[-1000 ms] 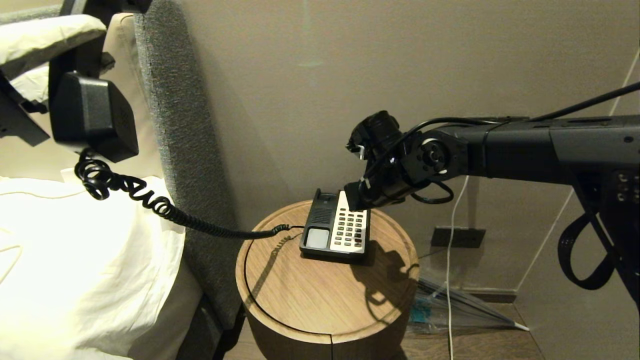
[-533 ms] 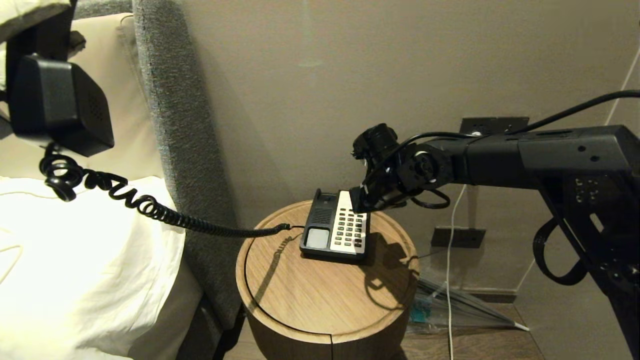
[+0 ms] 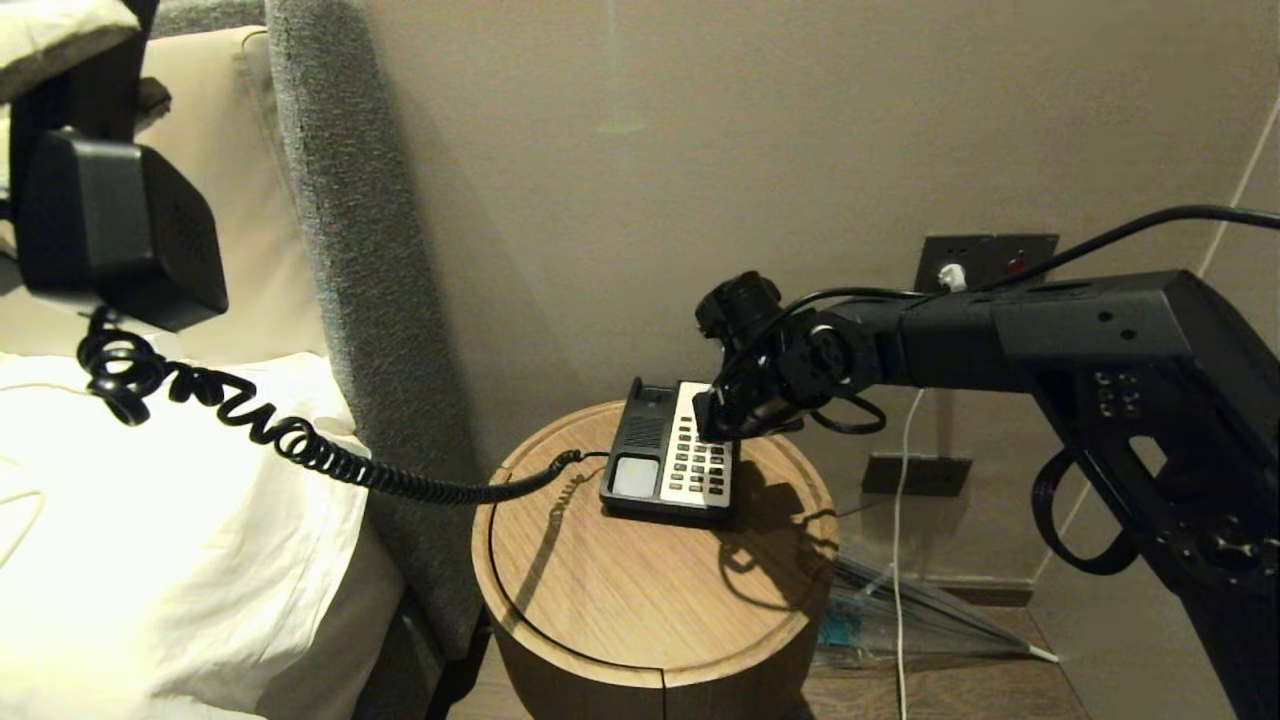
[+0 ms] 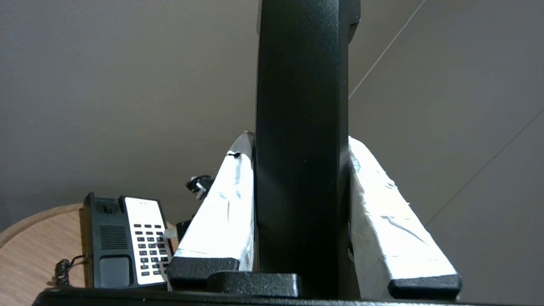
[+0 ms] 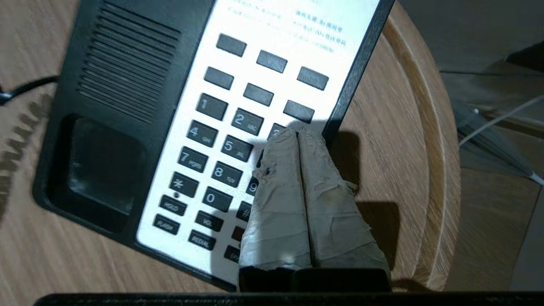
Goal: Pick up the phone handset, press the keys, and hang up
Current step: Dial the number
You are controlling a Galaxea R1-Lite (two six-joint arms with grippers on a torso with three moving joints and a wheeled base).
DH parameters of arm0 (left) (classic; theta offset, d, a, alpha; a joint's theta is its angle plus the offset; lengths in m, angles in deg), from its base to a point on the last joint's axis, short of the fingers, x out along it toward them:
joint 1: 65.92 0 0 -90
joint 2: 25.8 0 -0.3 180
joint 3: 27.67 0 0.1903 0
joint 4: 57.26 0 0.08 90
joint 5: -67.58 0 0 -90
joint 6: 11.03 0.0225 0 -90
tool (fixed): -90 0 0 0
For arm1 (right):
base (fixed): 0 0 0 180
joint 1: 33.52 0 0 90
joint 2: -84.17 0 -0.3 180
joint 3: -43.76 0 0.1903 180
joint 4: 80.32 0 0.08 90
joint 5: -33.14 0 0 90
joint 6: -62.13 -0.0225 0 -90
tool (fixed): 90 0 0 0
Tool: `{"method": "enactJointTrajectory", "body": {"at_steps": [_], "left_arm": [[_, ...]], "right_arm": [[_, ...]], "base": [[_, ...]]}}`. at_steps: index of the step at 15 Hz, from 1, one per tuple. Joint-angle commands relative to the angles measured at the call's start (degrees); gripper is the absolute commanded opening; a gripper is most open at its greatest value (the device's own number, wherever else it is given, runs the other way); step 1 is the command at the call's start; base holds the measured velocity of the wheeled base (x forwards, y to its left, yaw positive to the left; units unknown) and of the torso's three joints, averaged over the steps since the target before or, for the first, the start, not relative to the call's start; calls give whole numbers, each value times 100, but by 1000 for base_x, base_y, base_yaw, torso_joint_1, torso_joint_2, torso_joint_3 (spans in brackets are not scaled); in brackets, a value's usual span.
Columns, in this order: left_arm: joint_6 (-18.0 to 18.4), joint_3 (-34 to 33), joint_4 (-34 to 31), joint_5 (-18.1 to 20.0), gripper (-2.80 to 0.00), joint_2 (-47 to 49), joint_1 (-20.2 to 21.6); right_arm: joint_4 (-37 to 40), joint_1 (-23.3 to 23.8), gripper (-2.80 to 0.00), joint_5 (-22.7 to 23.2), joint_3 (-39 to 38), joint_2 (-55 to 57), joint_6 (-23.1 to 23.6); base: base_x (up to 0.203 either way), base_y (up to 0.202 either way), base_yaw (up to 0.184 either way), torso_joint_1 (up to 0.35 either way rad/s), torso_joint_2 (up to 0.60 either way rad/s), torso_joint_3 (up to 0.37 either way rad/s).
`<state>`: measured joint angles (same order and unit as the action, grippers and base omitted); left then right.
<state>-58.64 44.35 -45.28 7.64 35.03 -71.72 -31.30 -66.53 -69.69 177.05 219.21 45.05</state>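
The black phone handset (image 3: 110,235) hangs high at the left over the bed. My left gripper (image 4: 299,138) is shut on it, its white taped fingers (image 4: 221,221) pressed against both sides of the handset (image 4: 301,148). The coiled cord (image 3: 300,450) runs down to the black-and-cream phone base (image 3: 668,455) on the round wooden table (image 3: 640,590). My right gripper (image 3: 712,420) is shut and points down at the keys (image 5: 221,144). Its joined tips (image 5: 297,134) are over the right key column by the "3". Whether they touch I cannot tell.
White pillows (image 3: 170,540) and a grey padded headboard (image 3: 350,250) stand left of the table. A wall socket (image 3: 985,262) with a white cable (image 3: 900,560) is behind my right arm. A folded umbrella (image 3: 900,610) lies on the floor at the right.
My right arm has lowered, bringing its shut gripper down onto the right side of the keypad. The left gripper has carried the handset further left.
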Motion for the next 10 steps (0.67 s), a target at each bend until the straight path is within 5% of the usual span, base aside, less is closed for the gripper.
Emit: {"method": "enactJointTrajectory", "body": {"at_steps": [1,10], "left_arm": [[-30,-15,137,17,-280,50,0],[-29,-31,244,17,-280,52,0]], "right_arm": [[-6,-3,-280,-16,11,132,7],[-7,5,-280,-26,12,233,12]], "base": [[0,0,0,0,0,0],[0,0,0,0,0,0]]}}
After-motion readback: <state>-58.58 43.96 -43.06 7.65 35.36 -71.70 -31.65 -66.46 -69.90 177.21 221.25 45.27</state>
